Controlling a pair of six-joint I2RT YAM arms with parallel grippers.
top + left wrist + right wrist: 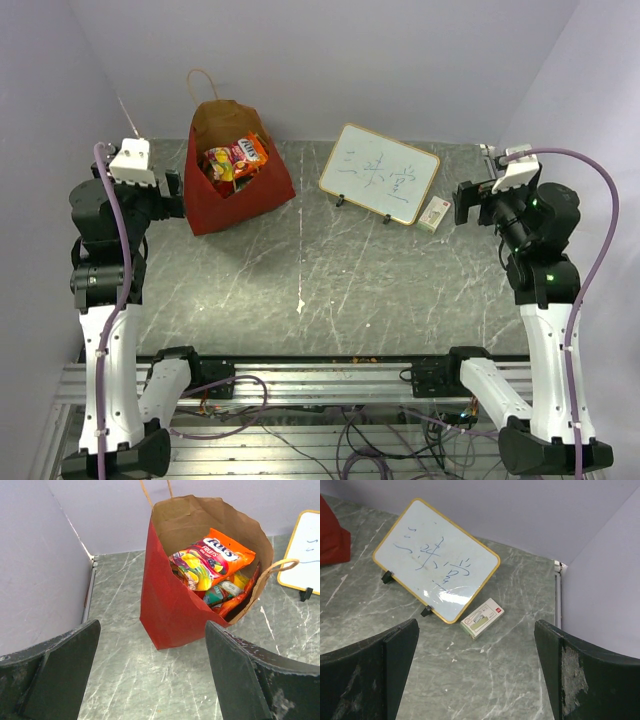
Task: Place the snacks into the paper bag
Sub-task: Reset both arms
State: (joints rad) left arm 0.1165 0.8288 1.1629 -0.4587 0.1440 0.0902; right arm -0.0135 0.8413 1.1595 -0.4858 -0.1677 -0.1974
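As the snacks (212,562) sit inside the bag (165,605), no packet shows loose on the table (380,290) in any view. An orange packet lies on top, tilted toward the open mouth, with a red one and smaller packs under it. The bag stands upright at the far left of the table, with its mouth open upward. It lies straight ahead of the left gripper (152,630), near it but not touching. Its long axis is about vertical, so anything more would have to go in from above. The left arm is clearly the nearer one. The right gripper (476,625) is well apart from the bag and faces the whiteboard (436,560) and the small box (482,618) just beside it. Both grippers have their jaws spread wide and hold nothing. I judge the task finished or almost so, unless a packet is hidden from the cameras.
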